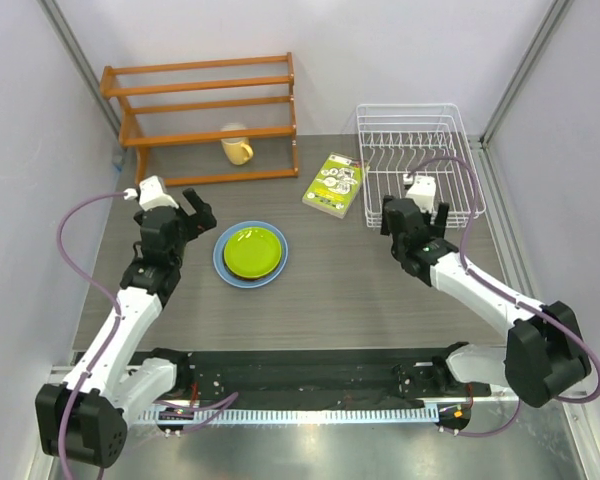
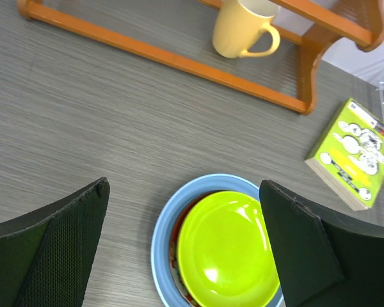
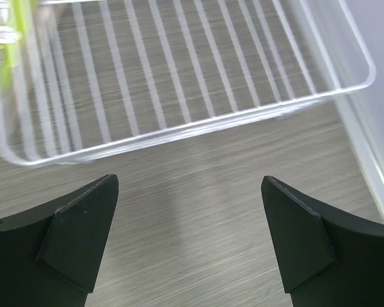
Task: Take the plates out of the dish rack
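Top external: dish rack [image 1: 408,108], desk's far right corner, empty of plates [image 1: 251,252], now stacked mid-desk. Left gripper [image 1: 196,210], right gripper [image 1: 415,210]: pincers apart, empty. Unloading apparently complete.

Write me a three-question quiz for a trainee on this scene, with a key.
1. True or false: a plate stands in the dish rack.
2. Which plate lies on top of the stack on the table? A. light blue. B. lime green. C. dark red.
3. In one word, how do the jaws of the left gripper and the right gripper stand?

Key
1. False: the rack holds no plate.
2. B.
3. Open; neither holds anything.
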Controlling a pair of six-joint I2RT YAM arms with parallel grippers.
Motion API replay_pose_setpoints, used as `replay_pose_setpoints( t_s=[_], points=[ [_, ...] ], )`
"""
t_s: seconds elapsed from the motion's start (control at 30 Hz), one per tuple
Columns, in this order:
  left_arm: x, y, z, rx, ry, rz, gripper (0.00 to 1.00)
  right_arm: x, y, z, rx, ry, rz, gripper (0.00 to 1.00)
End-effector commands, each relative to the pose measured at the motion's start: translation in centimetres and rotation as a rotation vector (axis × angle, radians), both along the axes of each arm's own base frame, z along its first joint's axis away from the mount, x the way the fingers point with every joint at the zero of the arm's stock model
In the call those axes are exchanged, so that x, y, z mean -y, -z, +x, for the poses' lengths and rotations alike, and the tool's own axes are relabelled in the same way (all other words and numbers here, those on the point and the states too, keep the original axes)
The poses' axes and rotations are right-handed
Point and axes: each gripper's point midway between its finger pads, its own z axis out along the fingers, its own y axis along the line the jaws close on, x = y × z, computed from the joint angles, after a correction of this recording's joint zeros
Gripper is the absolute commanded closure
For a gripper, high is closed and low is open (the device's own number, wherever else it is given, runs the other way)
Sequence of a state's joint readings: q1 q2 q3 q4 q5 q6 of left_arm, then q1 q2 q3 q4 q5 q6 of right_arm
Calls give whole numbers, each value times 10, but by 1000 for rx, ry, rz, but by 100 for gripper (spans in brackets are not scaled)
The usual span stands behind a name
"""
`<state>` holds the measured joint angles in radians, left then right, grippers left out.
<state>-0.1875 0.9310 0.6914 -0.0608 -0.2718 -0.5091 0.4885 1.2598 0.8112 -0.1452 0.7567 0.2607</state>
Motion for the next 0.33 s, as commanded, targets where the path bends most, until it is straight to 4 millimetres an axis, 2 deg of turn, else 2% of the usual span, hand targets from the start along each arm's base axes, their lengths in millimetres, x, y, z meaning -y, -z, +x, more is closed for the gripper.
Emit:
replay_pose_setpoints(
  t_s=[0.0, 0.1, 0.17, 0.3],
  points=[
    [-18, -14, 4, 5, -66, 95, 1, 50, -27, -1, 179, 149, -20, 0],
    [-24, -11, 3, 29, -95, 109, 1, 61, -31, 0, 286, 133, 26, 0],
    [-25, -2, 1, 23, -86, 130, 1, 67, -34, -3, 345, 152, 34, 0],
    [-29, 6, 0, 55, -101, 146, 1, 76, -31, -10, 352, 193, 17, 0]
  ],
)
